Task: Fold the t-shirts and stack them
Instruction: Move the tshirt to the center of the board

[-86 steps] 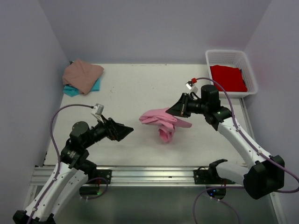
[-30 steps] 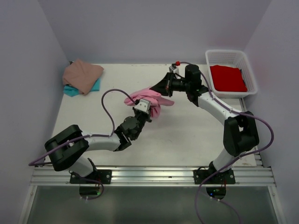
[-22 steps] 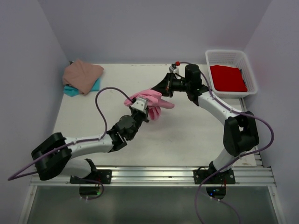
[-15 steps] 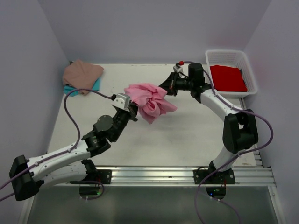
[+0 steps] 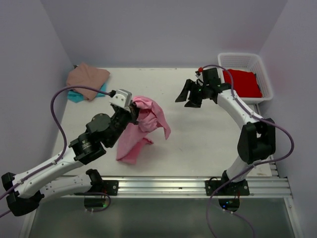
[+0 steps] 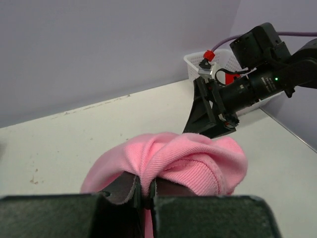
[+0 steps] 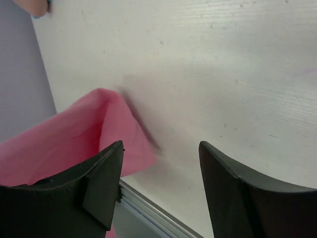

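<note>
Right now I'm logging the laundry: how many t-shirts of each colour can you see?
Bright pink t-shirt: 1
Tan-pink t-shirt: 1
Teal t-shirt: 1
Red t-shirt: 1
Total: 4

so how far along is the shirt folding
Done: the tan-pink shirt lies folded on the teal shirt, far left. In hand: the bright pink shirt hangs unfolded from the shut left gripper; the right gripper is open. Left: fold and stack it, then the red shirt in the basket.
</note>
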Tool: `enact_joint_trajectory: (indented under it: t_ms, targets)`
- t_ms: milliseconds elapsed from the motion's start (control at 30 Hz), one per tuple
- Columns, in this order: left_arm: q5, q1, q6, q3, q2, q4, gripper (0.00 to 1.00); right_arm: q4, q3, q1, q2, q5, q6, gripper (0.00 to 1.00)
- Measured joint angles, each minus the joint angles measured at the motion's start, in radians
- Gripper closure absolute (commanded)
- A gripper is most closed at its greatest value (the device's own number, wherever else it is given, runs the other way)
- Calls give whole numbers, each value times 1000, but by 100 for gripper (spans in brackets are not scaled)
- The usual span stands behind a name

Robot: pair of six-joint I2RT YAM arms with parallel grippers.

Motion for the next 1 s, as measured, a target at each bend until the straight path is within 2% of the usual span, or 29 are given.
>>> enact_joint_trajectory:
  t_ms: [167, 300, 500, 700, 1000]
  targets:
    - [8, 0, 30, 116, 60, -98, 100, -28, -116, 25, -135, 50, -62, 38]
    - [16, 0, 54, 218, 85, -148, 100, 51, -297, 100, -221, 5, -50, 42]
    - [26, 0, 77, 352, 95, -185, 100, 204, -517, 187, -179, -85, 14, 48]
    - [27, 0, 78, 381, 95, -206, 100, 369, -519, 265, -37, -124, 64, 56]
    - [26, 0, 74, 353, 62, -234, 100, 491, -447, 318, 128, -116, 130, 57]
